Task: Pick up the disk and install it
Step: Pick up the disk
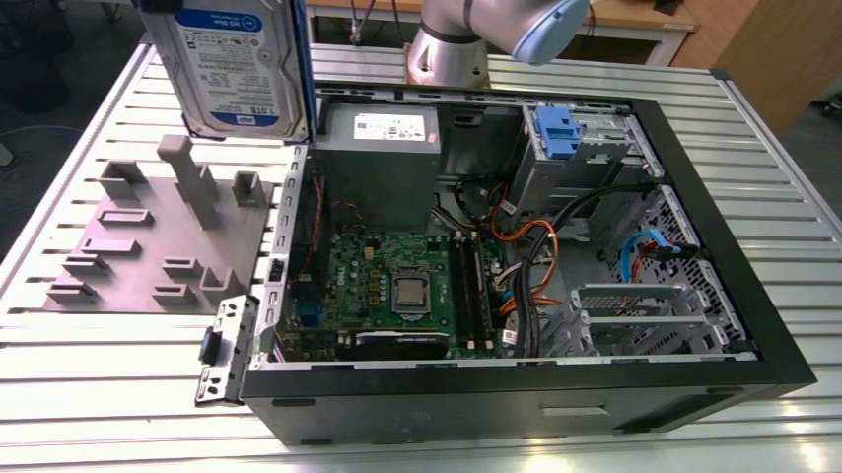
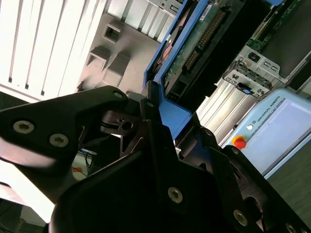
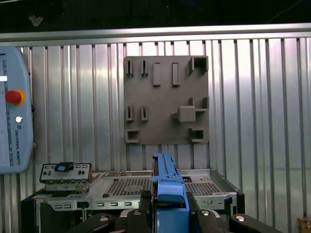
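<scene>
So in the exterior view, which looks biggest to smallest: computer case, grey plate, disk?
1. computer case
2. grey plate
3. disk: raised, likely nearer the camera and cut off on top, so its rank is unsure.

the grey metal robot arm (image 1: 451,49) stands upright at the far side of the exterior view, and one of its joints, capped in pale blue (image 1: 545,28), is angled toward the exterior view's right. in both wrist views the black two-finger gripper (image 3: 169,206) (image 2: 163,114), studded with silver bolts, is clamped. its fingers (image 3: 195,211) press from either side on the blue plastic carrier of the flat silver disk (image 1: 237,64), which hangs upright off the surface.
</scene>
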Robot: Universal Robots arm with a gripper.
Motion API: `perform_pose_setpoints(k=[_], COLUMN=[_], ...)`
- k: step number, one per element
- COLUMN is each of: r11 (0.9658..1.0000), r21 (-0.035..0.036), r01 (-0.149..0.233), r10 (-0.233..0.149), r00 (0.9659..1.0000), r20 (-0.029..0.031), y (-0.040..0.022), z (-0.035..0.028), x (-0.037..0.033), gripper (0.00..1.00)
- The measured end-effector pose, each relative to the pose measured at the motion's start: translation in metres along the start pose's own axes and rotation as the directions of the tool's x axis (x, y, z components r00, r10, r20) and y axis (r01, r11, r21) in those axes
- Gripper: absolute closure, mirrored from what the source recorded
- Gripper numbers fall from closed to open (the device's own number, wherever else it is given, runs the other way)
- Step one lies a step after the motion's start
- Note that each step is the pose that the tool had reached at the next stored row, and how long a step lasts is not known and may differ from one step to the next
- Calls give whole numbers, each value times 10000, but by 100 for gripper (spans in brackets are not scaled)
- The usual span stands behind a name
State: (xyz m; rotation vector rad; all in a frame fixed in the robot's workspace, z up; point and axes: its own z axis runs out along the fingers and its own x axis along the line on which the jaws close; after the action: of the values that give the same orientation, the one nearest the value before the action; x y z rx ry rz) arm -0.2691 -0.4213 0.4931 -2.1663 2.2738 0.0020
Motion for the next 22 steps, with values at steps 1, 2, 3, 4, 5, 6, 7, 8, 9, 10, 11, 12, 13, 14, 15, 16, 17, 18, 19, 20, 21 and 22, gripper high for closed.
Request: perform_pose_setpoints(k=[1,2,3,4,5,6,7,8,9,10,11,12,13,14,15,16,17,18,19,20,21,22], r11=[10000,10000,10000,10000,10000,10000,10000,10000,10000,10000,10000,10000,10000,10000,10000,10000,10000,10000,10000,10000,10000,10000], r21=[0,-1,0,0,0,-1,0,0,0,-1,0,0,0,0,0,0,0,0,1,0,0,0], r01=[0,0,0,0,0,0,0,0,0,0,0,0,0,-1,-1,-2,0,0,0,0,0,1], r10=[0,0,0,0,0,0,0,0,0,0,0,0,0,1,1,2,0,0,0,0,0,-1], r00=[10000,10000,10000,10000,10000,10000,10000,10000,10000,10000,10000,10000,10000,10000,10000,10000,10000,10000,10000,10000,10000,10000], r20=[-3,-5,-6,-5,-5,-6,-5,-5,-5,-6,-7,-7,-8,-10,-15,-18,-18,-21,-23,-24,-24,-25], y=[-1,-2,-6,-13,-22,-32,-46,-60,-72,-79,-83,-88,-91,-93,-93,-93,-94,-94,-94,-94,-94,-94], z=[0,-1,0,1,1,2,2,3,3,3,3,4,4,4,4,4,4,4,4,4,4,4], x=[6,12,15,17,18,20,22,24,24,25,27,29,31,31,31,32,32,32,32,32,32,32], gripper=[64,64,64,64,64,64,64,64,64,64,64,64,64,64,64,64,64,64,64,64,64,64])
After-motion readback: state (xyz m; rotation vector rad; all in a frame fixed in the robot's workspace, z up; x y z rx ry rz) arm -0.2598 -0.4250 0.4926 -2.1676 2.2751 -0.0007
